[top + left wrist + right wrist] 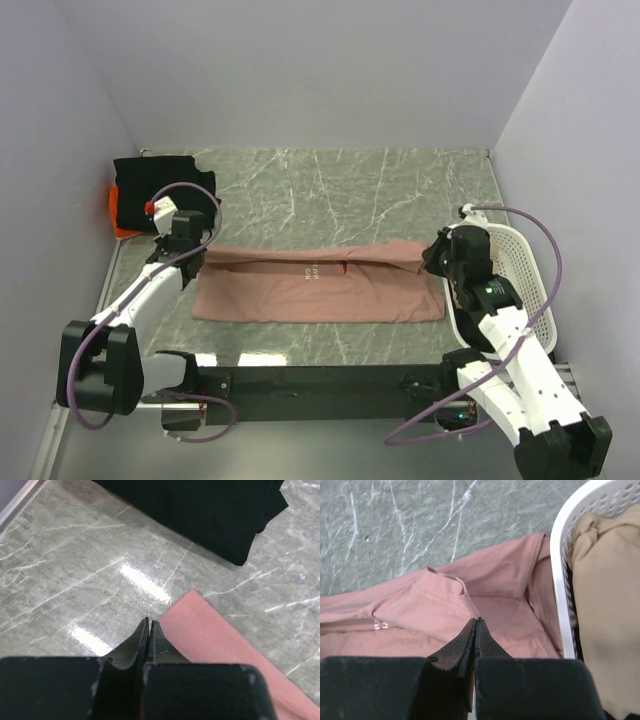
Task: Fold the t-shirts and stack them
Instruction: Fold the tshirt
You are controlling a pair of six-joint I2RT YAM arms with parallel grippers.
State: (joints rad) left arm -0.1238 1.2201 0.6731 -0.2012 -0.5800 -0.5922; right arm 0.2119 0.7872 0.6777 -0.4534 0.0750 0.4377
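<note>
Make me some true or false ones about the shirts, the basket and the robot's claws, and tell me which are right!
1. The dusty-pink cloth t-shirt lies on the green marble table. True.
2. The folded black t-shirt sits inside the white plastic mesh basket. False: it lies at the table's far left corner, on top of an orange t-shirt.
3. A tan cloth is in the basket. True.
4. The left gripper and the right gripper are wide open. False: both are shut.
</note>
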